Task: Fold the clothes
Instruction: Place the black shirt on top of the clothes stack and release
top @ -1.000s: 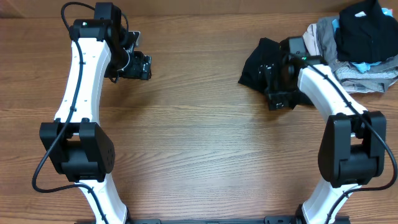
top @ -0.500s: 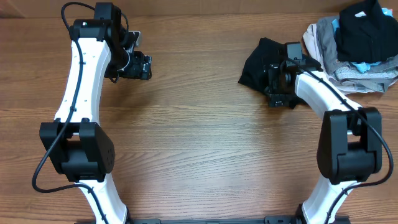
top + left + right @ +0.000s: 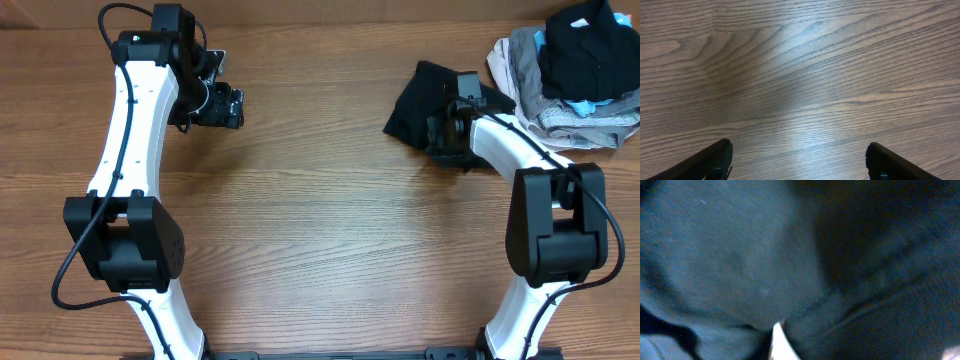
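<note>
Comparing against a second back, has anything actually been moved? And where's the thing meant to be folded? — lintroller

Only on the right side. The right gripper [image 3: 447, 125] has been lowered into the black garment [image 3: 412, 100], which lies crumpled just beside the clothes pile [image 3: 575, 75], on the pile's side facing the table middle. The right wrist view is filled edge to edge with dark cloth, so no fingers are shown there, and from overhead they're hidden under the wrist. Apart or pinched on fabric, it can't be told. Nothing's been spread or folded, so this is probably the grab being set up or made, very early in the job. — yam_watcher

And the other side, the table, the room? — lintroller

The left gripper [image 3: 799, 147] is parked well apart from the pile, clear across the table, fingers spread wide with nothing between them. It hasn't been budged. The table [image 3: 320, 230] is brown wood grain, fairly matte, with a soft pale glare caught in the left wrist view. Lots of bare wood is left between pile and left gripper for laying the garment flat. Of the room, nothing can be made out beyond the tabletop. — yam_watcher
</note>
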Motion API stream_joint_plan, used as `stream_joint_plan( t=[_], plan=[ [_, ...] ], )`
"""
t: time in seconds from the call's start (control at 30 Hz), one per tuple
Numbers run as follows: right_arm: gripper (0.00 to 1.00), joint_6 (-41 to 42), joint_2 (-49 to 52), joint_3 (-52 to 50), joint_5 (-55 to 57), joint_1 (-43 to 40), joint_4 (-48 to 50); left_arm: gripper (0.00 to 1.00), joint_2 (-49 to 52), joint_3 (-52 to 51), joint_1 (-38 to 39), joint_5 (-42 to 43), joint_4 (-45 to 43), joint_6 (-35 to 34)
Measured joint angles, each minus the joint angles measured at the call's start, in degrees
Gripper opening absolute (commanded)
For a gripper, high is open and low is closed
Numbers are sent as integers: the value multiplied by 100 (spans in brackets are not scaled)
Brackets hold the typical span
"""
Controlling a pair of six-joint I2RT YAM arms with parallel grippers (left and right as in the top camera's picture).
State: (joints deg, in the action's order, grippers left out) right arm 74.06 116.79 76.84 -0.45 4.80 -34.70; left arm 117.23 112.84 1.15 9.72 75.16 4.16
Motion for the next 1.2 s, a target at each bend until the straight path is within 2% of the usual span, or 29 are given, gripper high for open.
stream_joint_plan(
  t=[0.13,0.2,0.27,0.47,0.6,0.73,0.9,1.03,1.2],
  plan=[
    [4,-1150,4,11,-282,-208,-90,88,0,0,2,0,-2,0],
    [4,-2059,-20,9,-684,-531,-225,88,0,0,2,-2,-2,0],
    [4,-2564,-72,2,-925,-787,-387,88,0,0,2,0,-2,0],
    [4,-4061,-647,94,-1515,-1707,-1453,88,0,0,2,0,-4,0],
    [4,-4843,-916,656,-1709,-1930,-2236,88,0,0,0,0,-26,0],
    [4,-5362,-979,1399,-1797,-1928,-2824,88,0,0,2,0,-42,0],
    [4,-5611,-981,2218,-1910,-1923,-2940,88,0,0,2,0,-37,0],
    [4,-5654,-981,2892,-1998,-1921,-2796,88,0,0,2,0,-39,0],
    [4,-5696,-994,3611,-1952,-1923,-2044,88,0,0,0,2,-44,0]
  ],
)
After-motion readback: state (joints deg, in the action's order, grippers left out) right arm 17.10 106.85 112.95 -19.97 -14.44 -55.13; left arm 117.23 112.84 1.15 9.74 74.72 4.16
